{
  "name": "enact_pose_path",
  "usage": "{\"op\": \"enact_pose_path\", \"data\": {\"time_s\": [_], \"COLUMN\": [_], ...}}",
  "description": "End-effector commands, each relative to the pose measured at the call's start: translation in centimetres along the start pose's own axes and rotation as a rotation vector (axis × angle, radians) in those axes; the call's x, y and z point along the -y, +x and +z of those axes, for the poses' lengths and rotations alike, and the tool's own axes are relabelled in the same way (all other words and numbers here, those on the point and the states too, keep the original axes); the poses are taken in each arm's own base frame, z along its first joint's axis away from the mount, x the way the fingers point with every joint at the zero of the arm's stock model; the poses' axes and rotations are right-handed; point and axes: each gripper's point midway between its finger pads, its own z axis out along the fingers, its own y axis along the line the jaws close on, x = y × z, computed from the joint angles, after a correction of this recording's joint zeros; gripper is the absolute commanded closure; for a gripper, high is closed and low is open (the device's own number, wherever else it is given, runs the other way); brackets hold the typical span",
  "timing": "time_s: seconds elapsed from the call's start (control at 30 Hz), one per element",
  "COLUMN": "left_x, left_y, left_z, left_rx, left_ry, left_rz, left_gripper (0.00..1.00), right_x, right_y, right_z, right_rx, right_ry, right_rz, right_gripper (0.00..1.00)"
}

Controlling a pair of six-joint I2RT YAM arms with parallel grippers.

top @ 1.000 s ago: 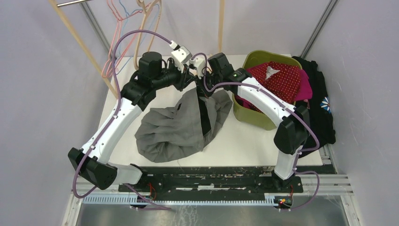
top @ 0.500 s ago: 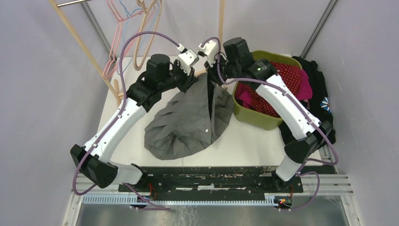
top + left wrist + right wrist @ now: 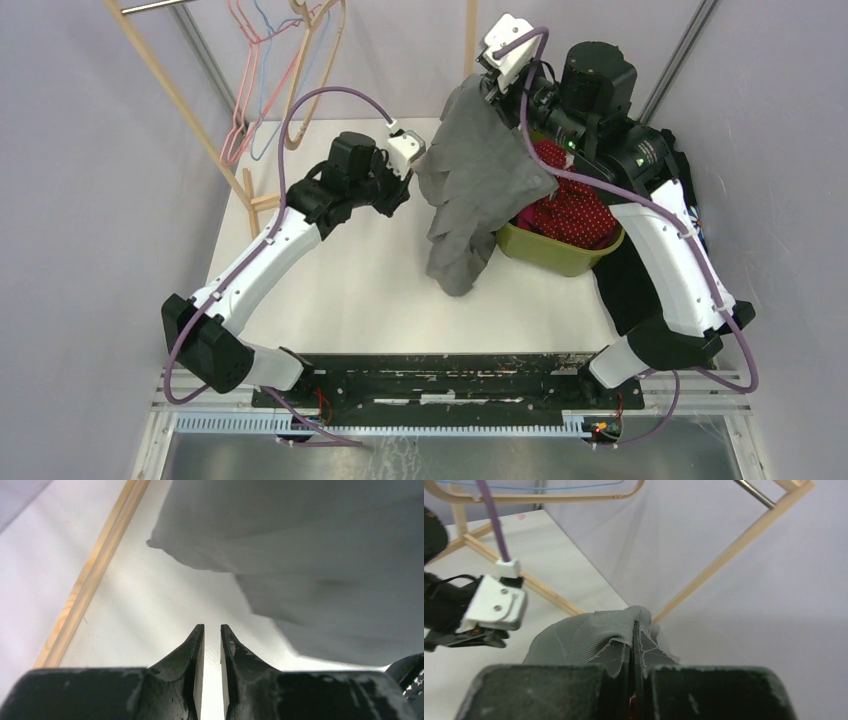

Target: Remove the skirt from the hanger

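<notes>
The white table [image 3: 330, 290] lies well below the right arm, with a wooden rack [image 3: 160, 75] standing along its far left side. The right arm is raised high over the far right part of the table, probably so that the cloth hangs free of the surface and can be carried.

The grey skirt [image 3: 470, 175] hangs straight down from the right gripper [image 3: 487, 88]. Its top edge is between the fingers and its lowest fold dangles near the table, just left of the green bin [image 3: 560, 252]. The bin is full of red clothing and sits below and to the right of the raised gripper, so it seems the likely place for the skirt to go.

In the right wrist view the jaws are clenched on a bunched fold of the grey cloth, which spills out beyond the fingertips [image 3: 630, 652].

The left gripper [image 3: 402, 188] sits lower, just beside the skirt's left edge and not touching it. In its own view the fingers [image 3: 197, 645] are nearly together with only a thin gap, and nothing is between them. The skirt fills the space above and to the right of them.

Several thin hangers [image 3: 305, 60] hang on the rack, well to the left of both grippers. No hanger shows in the skirt, so the removal looks done.
</notes>
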Motion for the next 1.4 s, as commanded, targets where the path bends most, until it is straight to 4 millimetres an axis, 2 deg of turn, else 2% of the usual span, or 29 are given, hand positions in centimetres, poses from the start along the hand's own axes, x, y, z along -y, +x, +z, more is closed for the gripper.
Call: {"op": "enact_pose_path", "data": {"time_s": [0.0, 0.13, 0.3, 0.43, 0.53, 0.63, 0.7, 0.8, 0.9, 0.97, 1.1, 1.17, 1.23, 1.33, 1.37], "left_x": [-0.7, 0.1, 3.6, 5.7, 4.6, 2.1, 0.4, -1.1, -1.4, -1.3, -0.7, -0.4, -0.1, 0.4, 0.6], "left_y": [0.7, 2.4, 1.3, -0.6, -2.3, -4.0, -4.8, -5.5, -5.7, -5.8, -5.5, -4.6, -3.7, -3.1, -3.2], "left_z": [-0.7, 0.5, 1.3, -0.3, -2.2, -4.1, -5.2, -6.0, -5.7, -5.3, -4.1, -3.2, -2.3, -0.9, -0.5], "left_rx": [0.019, -0.001, 0.065, 0.129, 0.162, 0.201, 0.224, 0.249, 0.256, 0.249, 0.232, 0.212, 0.203, 0.210, 0.212], "left_ry": [-0.040, -0.003, 0.171, 0.247, 0.169, 0.025, -0.075, -0.163, -0.174, -0.162, -0.118, -0.103, -0.089, -0.059, -0.046], "left_rz": [0.055, 0.025, -0.070, -0.050, -0.018, 0.018, 0.031, 0.037, 0.040, 0.037, 0.018, 0.004, -0.012, -0.030, -0.033], "left_gripper": [0.76, 0.76, 0.78, 0.79, 0.79, 0.78, 0.78, 0.78, 0.78, 0.78, 0.77, 0.77, 0.77, 0.76, 0.75], "right_x": [4.9, 6.8, 8.2, 10.0, 9.6, 6.4, 3.3, -0.5, -4.0, -5.8, -9.5, -10.6, -11.0, -12.1, -12.5], "right_y": [-3.5, -4.1, -3.8, -2.5, -0.4, 2.0, 4.0, 4.7, 5.0, 7.2, 14.3, 16.2, 15.3, 11.2, 10.6], "right_z": [-0.7, -1.2, -0.7, 0.9, 3.0, 5.4, 6.9, 7.7, 7.7, 8.0, 8.1, 7.7, 7.1, 5.6, 5.3], "right_rx": [0.103, 0.115, 0.116, 0.102, 0.084, 0.071, 0.057, 0.063, 0.052, 0.005, -0.166, -0.231, -0.223, -0.117, -0.100], "right_ry": [0.191, 0.251, 0.289, 0.331, 0.283, 0.146, 0.020, -0.132, -0.260, -0.296, -0.333, -0.352, -0.381, -0.518, -0.545], "right_rz": [-0.058, -0.070, -0.076, -0.058, 0.000, 0.093, 0.178, 0.283, 0.346, 0.413, 0.512, 0.507, 0.462, 0.483, 0.508], "right_gripper": [0.99, 0.99, 0.99, 0.99, 0.99, 0.99, 0.99, 0.99, 0.99, 0.99, 0.99, 0.99, 0.99, 0.99, 0.99]}}
